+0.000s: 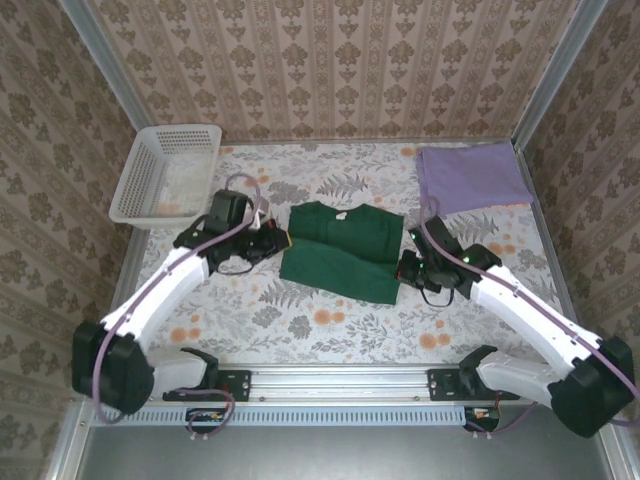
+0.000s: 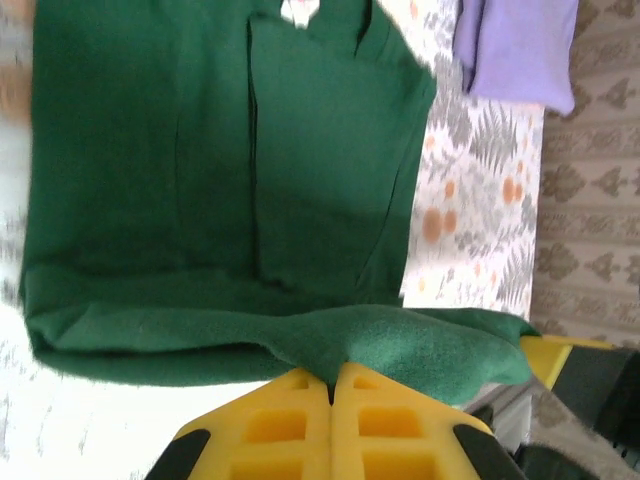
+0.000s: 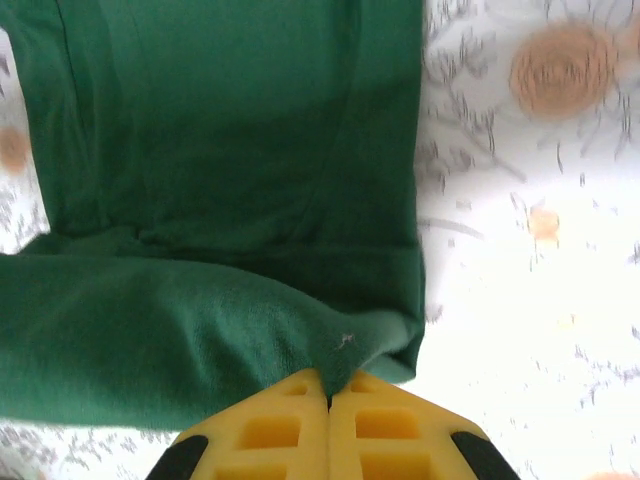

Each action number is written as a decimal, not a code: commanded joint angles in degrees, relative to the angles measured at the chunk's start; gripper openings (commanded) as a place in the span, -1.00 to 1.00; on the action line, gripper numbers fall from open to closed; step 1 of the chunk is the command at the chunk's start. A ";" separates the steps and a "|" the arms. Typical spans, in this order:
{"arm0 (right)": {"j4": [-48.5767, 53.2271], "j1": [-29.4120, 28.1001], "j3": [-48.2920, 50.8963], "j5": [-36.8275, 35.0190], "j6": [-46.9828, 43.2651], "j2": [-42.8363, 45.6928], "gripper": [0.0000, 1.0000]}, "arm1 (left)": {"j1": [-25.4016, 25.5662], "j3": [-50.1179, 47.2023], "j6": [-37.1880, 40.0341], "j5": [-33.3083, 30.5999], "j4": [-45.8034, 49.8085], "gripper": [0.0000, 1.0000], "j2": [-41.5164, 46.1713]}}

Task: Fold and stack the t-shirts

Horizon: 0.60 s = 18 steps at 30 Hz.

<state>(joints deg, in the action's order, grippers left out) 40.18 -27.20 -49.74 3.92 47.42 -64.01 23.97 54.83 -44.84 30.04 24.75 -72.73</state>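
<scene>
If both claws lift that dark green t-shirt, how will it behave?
Probably floppy: the green t-shirt bunches and wrinkles where the left claw and right claw pinch its edge. Likely light, being thin folded cloth. It would probably sag between them.

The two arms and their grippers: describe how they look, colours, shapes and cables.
The left arm and right arm have white rounded shells with bulky black joints and bases. A lilac cable loops along each. The left gripper and right gripper have blocky yellow fingers with square pockets, black at the sides.
</scene>
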 commanded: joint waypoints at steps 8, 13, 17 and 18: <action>-4.85 9.94 -12.92 7.23 -6.81 -14.04 -1.00 | -5.10 9.89 -1.82 6.43 -11.49 -1.00 -18.81; -5.94 12.99 -18.96 8.64 -7.23 -21.91 -1.00 | -6.93 18.91 -1.87 6.43 -10.70 -1.00 -27.02; -6.61 15.85 -23.37 9.70 -7.35 -30.20 -1.00 | -8.77 28.04 -1.45 8.86 -8.24 -1.00 -37.05; -7.04 16.44 -24.30 10.03 -7.18 -32.20 -1.00 | -9.37 30.46 -1.39 8.94 -7.28 -1.00 -39.30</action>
<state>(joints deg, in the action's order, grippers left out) 34.04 -12.38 -71.57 12.14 40.99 -91.94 16.38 80.51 -46.28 37.32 16.10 -106.89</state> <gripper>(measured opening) 0.067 0.041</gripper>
